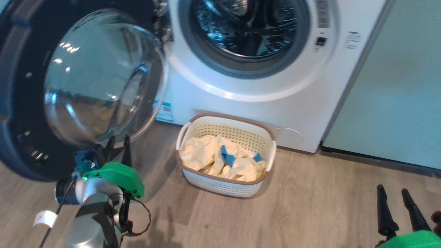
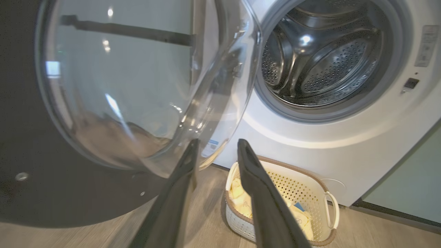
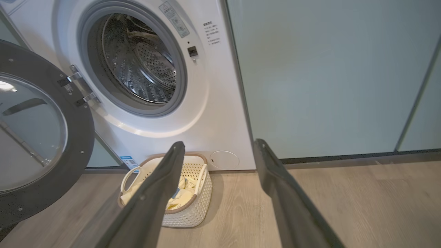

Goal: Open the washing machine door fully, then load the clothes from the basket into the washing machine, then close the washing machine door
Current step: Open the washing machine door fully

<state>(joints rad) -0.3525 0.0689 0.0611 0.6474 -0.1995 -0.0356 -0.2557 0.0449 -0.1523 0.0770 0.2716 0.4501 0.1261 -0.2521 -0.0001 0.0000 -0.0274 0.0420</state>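
Note:
The washing machine (image 1: 293, 103) stands with its steel drum (image 1: 248, 24) exposed. The washing machine door (image 1: 20, 103) is swung out to the left, its glass bowl (image 1: 103, 75) bulging toward me. On the floor in front sits the basket (image 1: 227, 119), holding the pale yellow clothes (image 1: 210, 155). My left gripper (image 1: 119, 137) is open just below the glass bowl, nothing between its fingers. In the left wrist view the left gripper (image 2: 217, 142) points at the bowl's lower edge, above the basket (image 2: 310, 186). At lower right, my right gripper (image 1: 392, 188) hovers open and empty over the floor.
A pale teal cabinet (image 1: 396, 86) flanks the washing machine on the right. Bare wood floor (image 1: 310, 213) lies between the basket and my right gripper. In the right wrist view the right gripper (image 3: 219, 143) frames the basket's right side and the washing machine's lower right corner.

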